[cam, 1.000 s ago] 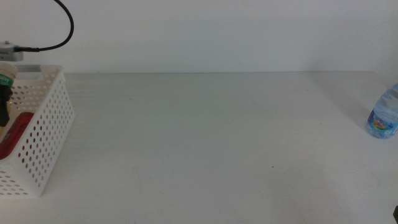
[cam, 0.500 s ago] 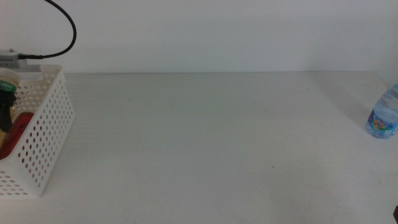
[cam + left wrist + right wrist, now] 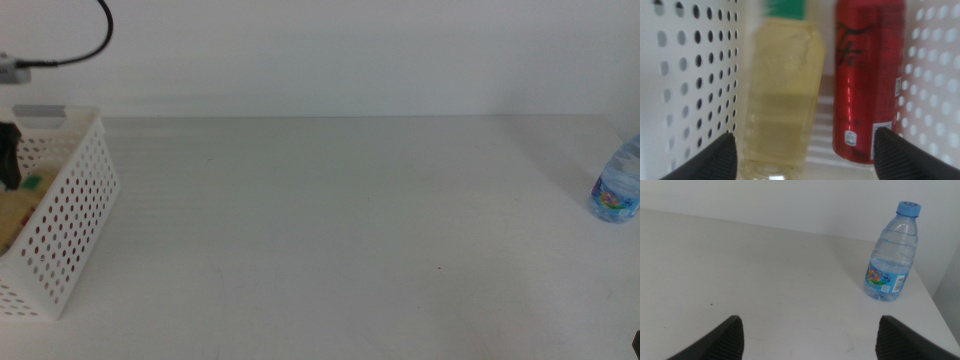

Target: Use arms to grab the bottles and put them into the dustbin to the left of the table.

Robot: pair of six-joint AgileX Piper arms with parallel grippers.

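Over the dustbin (image 3: 75, 200) at the table's left end hangs my left gripper (image 3: 7, 158), only partly in the middle view. In the left wrist view that gripper (image 3: 805, 157) is open, its jaws wide apart. Below it the pale-yellow tea bottle (image 3: 782, 100), blurred, lies beside the red soda can (image 3: 867, 80) inside the perforated walls. The small water bottle (image 3: 617, 183) with the blue cap stands upright at the table's far right edge. My right gripper (image 3: 812, 340) is open and low over the table, well short of the water bottle (image 3: 890, 260).
The white table (image 3: 340, 230) stretches between dustbin and water bottle. A black cable (image 3: 85, 45) arcs above the dustbin. The table's right edge runs close behind the water bottle.
The tea bottle, held upright over the dustbin before, now lies inside it beside the can. The left gripper has let go and lifted slightly. The right arm has not moved.
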